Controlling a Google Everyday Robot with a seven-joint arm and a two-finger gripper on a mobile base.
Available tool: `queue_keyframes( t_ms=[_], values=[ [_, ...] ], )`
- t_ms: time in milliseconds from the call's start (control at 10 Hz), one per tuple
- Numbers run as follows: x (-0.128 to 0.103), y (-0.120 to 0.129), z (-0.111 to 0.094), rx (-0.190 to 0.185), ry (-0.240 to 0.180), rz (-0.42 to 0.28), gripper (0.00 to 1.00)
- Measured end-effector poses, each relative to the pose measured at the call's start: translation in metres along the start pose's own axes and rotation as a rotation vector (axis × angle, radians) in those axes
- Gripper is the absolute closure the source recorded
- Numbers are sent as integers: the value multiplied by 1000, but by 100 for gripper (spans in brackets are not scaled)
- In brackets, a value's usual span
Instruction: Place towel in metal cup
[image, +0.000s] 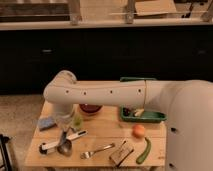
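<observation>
The metal cup (64, 148) is small and shiny and sits near the table's front left. A long white utensil runs past it on both sides. The utensil's right end lies on the table just right of and behind the cup. My gripper (65, 131) hangs down from the big white arm (100, 92), right above the cup. I cannot tell whether it touches the towel.
A blue sponge pad (47, 122) lies left of the gripper and a translucent green cup (77, 120) stands right behind it. Also on the wooden table (107, 135) are a red bowl (91, 108), a green tray (145, 116), an orange (138, 130), a green vegetable (144, 151), a fork (97, 150) and a small box (121, 152).
</observation>
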Motion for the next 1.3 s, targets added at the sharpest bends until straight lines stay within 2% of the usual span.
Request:
queue_keyframes(
  t_ms=[600, 1000, 1300],
  values=[
    [-31, 5, 0, 8, -114, -151, 100],
    [-51, 9, 10, 57, -186, -246, 100],
    [-54, 13, 22, 80, -231, -291, 100]
  ],
)
